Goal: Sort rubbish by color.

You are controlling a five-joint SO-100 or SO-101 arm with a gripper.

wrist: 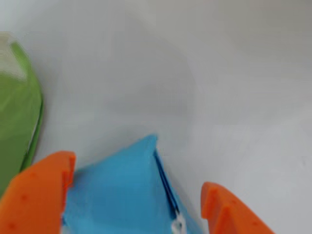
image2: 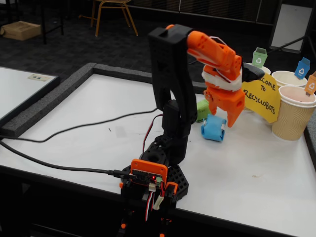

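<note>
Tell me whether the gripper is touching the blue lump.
Cannot tell. In the wrist view the gripper straddles the blue lump, its left finger overlapping the lump's edge; the fixed view does not settle contact.

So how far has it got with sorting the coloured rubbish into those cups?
Nothing looks sorted yet. The blue lump and the green lump both lie on the white table. The open tool hangs over the blue one, not gripping it. Both remain to be carried to the paper cups; no orange lump shows.

Beside the yellow sign [image2: 261,97] sit two rubbish lumps, one green lump [image2: 202,109] and one blue lump [image2: 214,128], plus three paper cups [image2: 292,113].
</note>
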